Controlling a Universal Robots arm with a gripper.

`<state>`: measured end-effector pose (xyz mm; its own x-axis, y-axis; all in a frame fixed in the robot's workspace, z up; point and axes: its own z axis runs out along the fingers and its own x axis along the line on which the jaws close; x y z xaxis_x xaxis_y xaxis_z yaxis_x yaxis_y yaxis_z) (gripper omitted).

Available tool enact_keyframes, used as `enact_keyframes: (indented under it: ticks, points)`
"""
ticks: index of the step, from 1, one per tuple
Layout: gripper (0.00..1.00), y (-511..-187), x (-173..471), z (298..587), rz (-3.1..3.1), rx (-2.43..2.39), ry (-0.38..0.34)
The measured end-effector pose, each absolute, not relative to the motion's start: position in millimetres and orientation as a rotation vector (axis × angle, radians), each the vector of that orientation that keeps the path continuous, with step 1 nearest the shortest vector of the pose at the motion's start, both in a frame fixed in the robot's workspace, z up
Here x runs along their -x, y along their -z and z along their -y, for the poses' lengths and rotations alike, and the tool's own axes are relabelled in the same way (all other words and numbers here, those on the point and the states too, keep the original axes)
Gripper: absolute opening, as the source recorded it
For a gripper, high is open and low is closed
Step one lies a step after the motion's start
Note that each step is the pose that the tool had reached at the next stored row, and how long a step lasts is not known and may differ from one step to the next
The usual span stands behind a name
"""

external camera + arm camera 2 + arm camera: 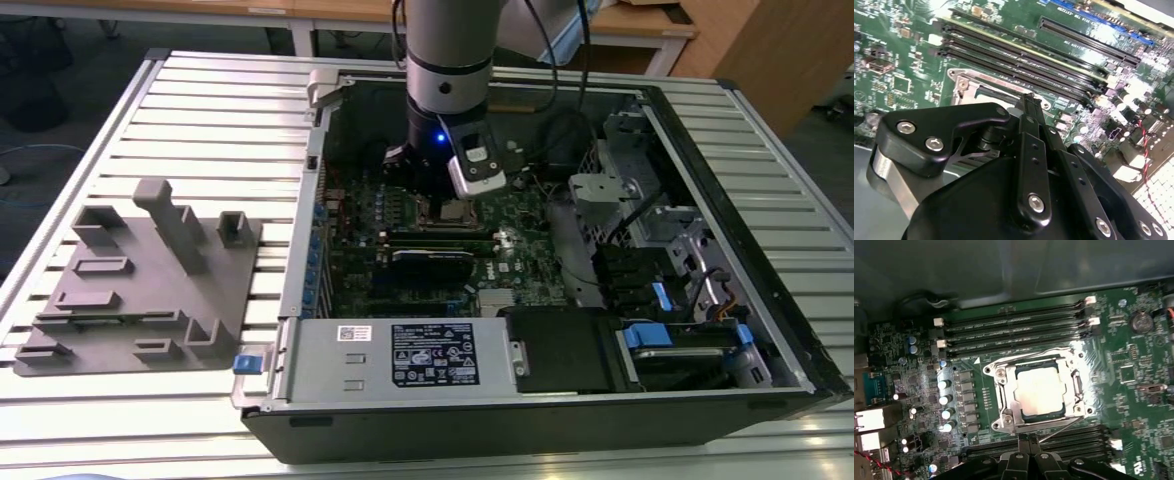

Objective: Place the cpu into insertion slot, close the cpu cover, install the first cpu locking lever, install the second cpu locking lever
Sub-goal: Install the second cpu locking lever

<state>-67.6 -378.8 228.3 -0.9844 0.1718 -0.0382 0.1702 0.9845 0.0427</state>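
The cpu (1040, 391) lies flat in the insertion slot (1004, 405), its pale metal top showing through the window of the cpu cover (1076, 387). The cover is down over it. Thin wire levers run along two opposite sides of the socket, one (1024, 357) by the memory slots and one (1059, 424) on the gripper's side. My gripper (1027, 438) is shut, its tip right at that nearer lever; whether it touches the wire I cannot tell. In the second wrist view the shut fingertips (1029, 98) hang over the socket's frame (966, 82). In the exterior view the gripper (430, 195) sits just beside the socket (457, 210).
The motherboard (521, 255) lies inside an open computer case (307, 200) on a slatted table. Long black memory slots (1014, 325) flank the socket on both sides. Capacitors (944, 400) stand close by. A grey fixture block (147, 275) rests on the exterior view's left.
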Motion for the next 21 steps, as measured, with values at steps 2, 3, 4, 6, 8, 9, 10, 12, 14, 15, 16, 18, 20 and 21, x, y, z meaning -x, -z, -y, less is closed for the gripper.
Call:
enact_keyframes:
  ticks: [2,3,4,6,8,9,10,12,14,15,16,18,20,21]
  points:
    - [0.11,-226.0,70.4,379.7,-3.088,-0.266,-0.06]
    - [0.11,-224.7,71.7,379.7,-3.087,-0.266,-0.06]
    - [0.11,-223.2,73.2,379.7,-3.088,-0.266,-0.059]
    - [0.11,-219.9,75.6,379.7,-3.088,-0.266,-0.057]
    - [0.11,-216.8,76.5,379.7,-3.088,-0.266,-0.056]
    - [0.11,-216.2,76.5,379.8,-3.087,-0.266,-0.056]
    - [0.11,-216.2,76.5,379.8,-3.088,-0.266,-0.056]
    - [0.11,-216.2,76.6,379.8,-3.088,-0.266,-0.056]
    - [0.11,-216.1,76.5,379.7,-3.087,-0.266,-0.056]
    - [0.11,-215.6,77.0,379.7,-3.087,-0.266,-0.057]
    - [0.11,-214.7,77.6,379.7,-3.087,-0.266,-0.057]
    - [0.11,-212.9,78.2,379.8,-3.088,-0.266,-0.056]
    - [0.11,-210.4,78.6,379.8,-3.087,-0.266,-0.056]
    - [0.11,-209.0,79.4,379.8,-3.087,-0.266,-0.056]
